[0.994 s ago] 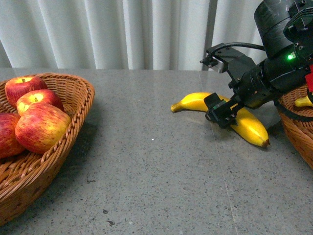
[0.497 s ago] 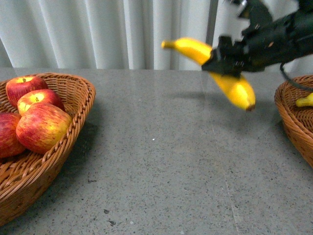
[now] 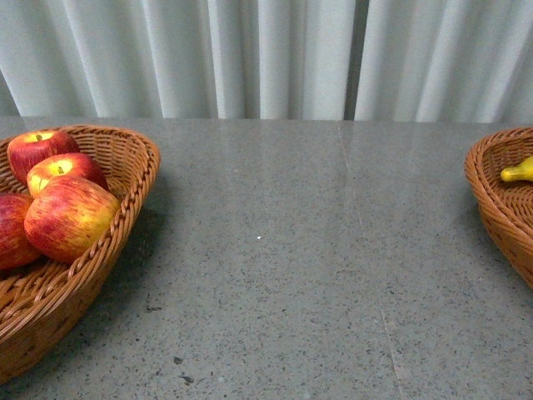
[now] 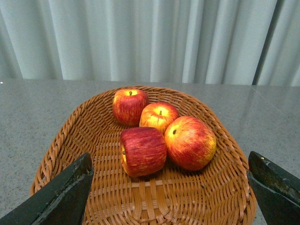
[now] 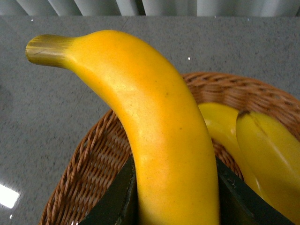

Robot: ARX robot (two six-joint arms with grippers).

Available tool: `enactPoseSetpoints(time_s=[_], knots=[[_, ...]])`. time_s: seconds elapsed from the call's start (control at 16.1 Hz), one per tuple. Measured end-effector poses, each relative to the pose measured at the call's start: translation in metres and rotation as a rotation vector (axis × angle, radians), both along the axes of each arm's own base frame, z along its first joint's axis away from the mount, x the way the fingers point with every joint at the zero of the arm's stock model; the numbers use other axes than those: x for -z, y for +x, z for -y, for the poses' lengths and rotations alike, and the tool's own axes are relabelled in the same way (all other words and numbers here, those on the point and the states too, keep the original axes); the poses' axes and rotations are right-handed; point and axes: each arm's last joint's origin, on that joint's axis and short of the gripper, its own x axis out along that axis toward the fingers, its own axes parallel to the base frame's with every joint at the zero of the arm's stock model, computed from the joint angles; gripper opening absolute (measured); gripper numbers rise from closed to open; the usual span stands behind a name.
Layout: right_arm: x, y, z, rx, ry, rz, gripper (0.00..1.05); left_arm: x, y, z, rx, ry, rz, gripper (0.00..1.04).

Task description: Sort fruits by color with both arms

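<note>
Ahead of me a speckled grey stone tabletop [image 3: 275, 275] runs back to pale pleated curtains [image 3: 250, 54], with one woven wicker basket [image 3: 125, 217] at my left edge and another wicker basket [image 3: 491, 200] at my right.

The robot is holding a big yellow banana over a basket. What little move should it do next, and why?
Probably lower the banana a little into the right basket, then open. The right gripper has its jaws shut on it above the basket, where other bananas already lie, so yellow goes there. The apples sit in the left basket, with the left gripper open.
</note>
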Motion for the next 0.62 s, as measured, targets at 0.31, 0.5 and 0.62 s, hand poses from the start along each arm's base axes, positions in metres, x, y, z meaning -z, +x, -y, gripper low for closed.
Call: enactPoseSetpoints(time_s=[0.31,0.5,0.62], knots=[[-0.004,-0.023,0.0,-0.048,-0.03,0.01,0.77,0.0,0.0,0.0,0.0,0.0,0.0,0.98],[-0.023,-0.035,0.001,-0.056,0.004,0.093,0.97,0.0,0.0,0.0,0.0,0.0,0.0,0.98],[-0.034,-0.042,0.006,-0.037,0.032,0.161,0.98,0.0,0.0,0.0,0.0,0.0,0.0,0.98]])
